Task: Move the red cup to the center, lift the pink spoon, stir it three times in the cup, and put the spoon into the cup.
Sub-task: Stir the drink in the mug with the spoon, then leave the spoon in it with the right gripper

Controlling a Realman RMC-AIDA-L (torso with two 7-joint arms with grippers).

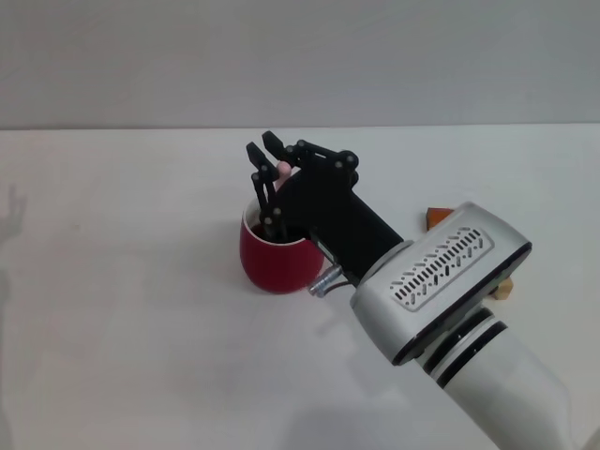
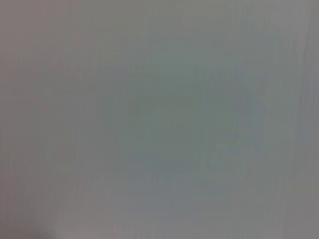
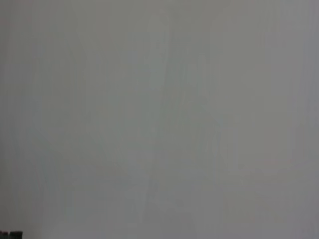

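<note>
Reaching in from the near right side, right gripper [image 1: 267, 155] poised directly above the rounded dark-red ceramic mug [image 1: 277, 258], black fingers [image 1: 255, 159] parted only narrowly, with the pale pink handle tip of the slim pink spoon [image 1: 282, 170] showing between them. Spoon rising upright out of the mug's mouth, lower part hidden behind the black gripper body, so contact with the liquid cannot be judged. Mug standing upright on the plain white table [image 1: 122, 309], near the middle of it. Orange and pale wooden blocks [image 1: 438, 215] lying well to the right of the mug, partly hidden by the white forearm. Left gripper out of sight; both wrist views showing only blank grey.
</note>
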